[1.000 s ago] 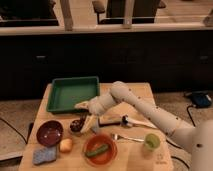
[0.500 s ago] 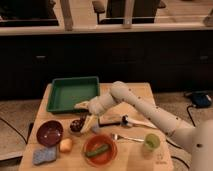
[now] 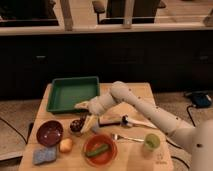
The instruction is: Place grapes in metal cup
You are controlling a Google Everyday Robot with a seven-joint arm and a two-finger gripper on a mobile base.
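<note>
Bowls and loose items sit along the near edge of the table (image 3: 135, 90), probably spread apart so each can be reached on its own. Farthest left lies a blue-grey sponge (image 3: 44, 155), with the maroon bowl (image 3: 49, 132) just behind it and a pale orange fruit (image 3: 65, 145) beside both. Behind them a green tray (image 3: 72, 93) takes the back left corner, out of the working lane. Next comes the metal cup (image 3: 77, 125), a dark, short shape near the table's middle, with something dark and rounded at its mouth that may be the grapes (image 3: 76, 123); whether they are inside the cup or just above it I cannot tell. The gripper (image 3: 86, 121) is right at the cup, just to its right and touching or nearly so, angled down from the arm. How far it is open cannot be made out. Further right are an orange bowl (image 3: 100, 150) holding a green vegetable, a fork (image 3: 126, 137), and a clear greenish cup (image 3: 152, 142) well apart.
</note>
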